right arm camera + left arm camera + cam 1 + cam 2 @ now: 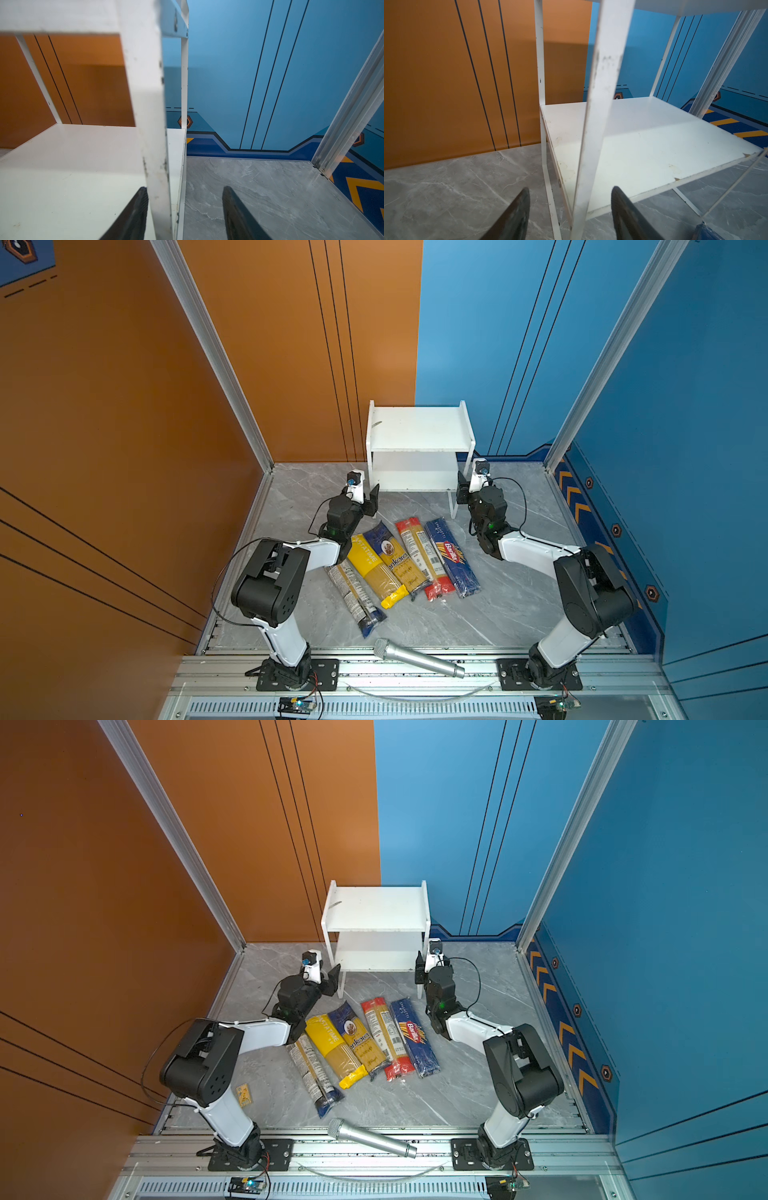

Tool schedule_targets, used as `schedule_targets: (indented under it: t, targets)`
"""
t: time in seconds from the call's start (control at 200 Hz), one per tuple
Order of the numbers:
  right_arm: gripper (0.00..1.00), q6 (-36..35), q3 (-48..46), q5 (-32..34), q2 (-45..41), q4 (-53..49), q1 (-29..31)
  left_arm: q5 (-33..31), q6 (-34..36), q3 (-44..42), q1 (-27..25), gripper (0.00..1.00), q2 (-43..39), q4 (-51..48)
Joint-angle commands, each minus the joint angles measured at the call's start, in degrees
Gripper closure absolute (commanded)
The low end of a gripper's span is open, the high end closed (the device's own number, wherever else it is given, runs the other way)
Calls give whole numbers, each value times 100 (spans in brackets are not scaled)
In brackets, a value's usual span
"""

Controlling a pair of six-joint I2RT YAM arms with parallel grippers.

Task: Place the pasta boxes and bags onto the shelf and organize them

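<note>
All five packs lie flat on the surface (519, 605), fanned side by side just in front of the shelf (419, 429). Left to right in both top views I see the clear pack (355, 599) with dark-blue ends, yellow pack (374, 568), Ankara pack (395, 560), red-ended pack (419, 558) and Barilla pack (453, 558). Neighbours touch or overlap at the edges. The clear pack reaches closest to the front rail (415, 674). The left forearm covers the far ends of the clear and yellow ones. Neither claw touches a pack.

The shelf stands upright at the back of the surface, two white boards, roughly on the seam between the orange and blue walls.

The left claw (372, 502) sits at the shelf's front-left leg (602, 83) and the right claw (460, 489) at the front-right leg (145, 104).
- Left wrist view: the fingers (519, 207) are spread, the leg stands between them with a gap on each side, nothing gripped.
- Right wrist view: the fingers (232, 207) are spread too, leg between them. One finger is close against the leg and I can't tell contact. The other is well clear, so it's not clamped.

A silver microphone (417, 657) lies across the front rail between the arm bases. A small yellow tag (244, 1095) lies by the left arm in a top view.
</note>
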Motion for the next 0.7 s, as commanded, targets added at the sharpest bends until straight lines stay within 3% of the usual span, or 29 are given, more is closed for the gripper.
schedule_targets:
  t: [0.0,0.275,0.396,0.696]
  targets:
    - [42,46,-16,-103,-98,-63,-40,-176,66,-194,-66,33,-212,229]
    - [33,70,-107,-436,-506,-747,-70,-188,227,-739,-93,20,-789,213]
    - [23,107,39,-877,-800,-1577,-131,-132,204,-953,-112,19,-1295,-113]
    - [19,167,66,-1628,-1543,-3003,-189,-359,94,-1393,-254,17,-2531,-1252]
